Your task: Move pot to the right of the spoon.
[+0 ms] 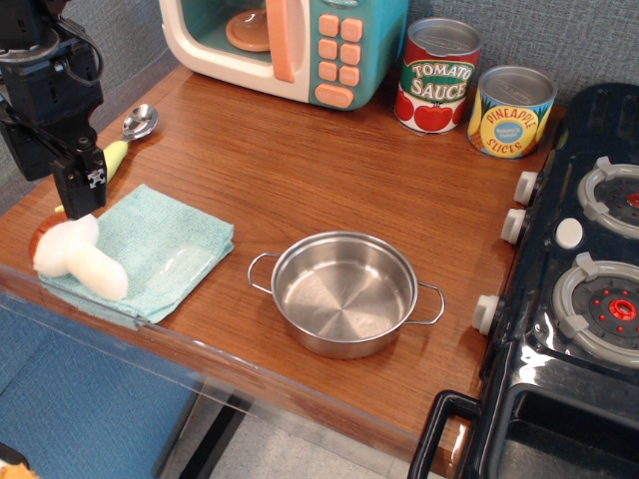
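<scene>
The pot (344, 294) is a shallow shiny steel pot with two wire loop handles. It stands empty on the wooden counter near the front edge, right of centre. The spoon (132, 133) lies at the far left with its metal bowl toward the back; its yellow-green handle is partly hidden behind my gripper. My black gripper (80, 190) hangs at the left edge over the spoon's handle end, far left of the pot and holding nothing that I can see. Its jaws point down, and they are open.
A teal cloth (160, 244) lies at front left with a white-stemmed toy mushroom (78, 257) on it. A toy microwave (285, 45) stands at the back. A tomato sauce can (437, 78) and a pineapple can (511, 112) are at back right. A black toy stove (584, 299) borders the right side.
</scene>
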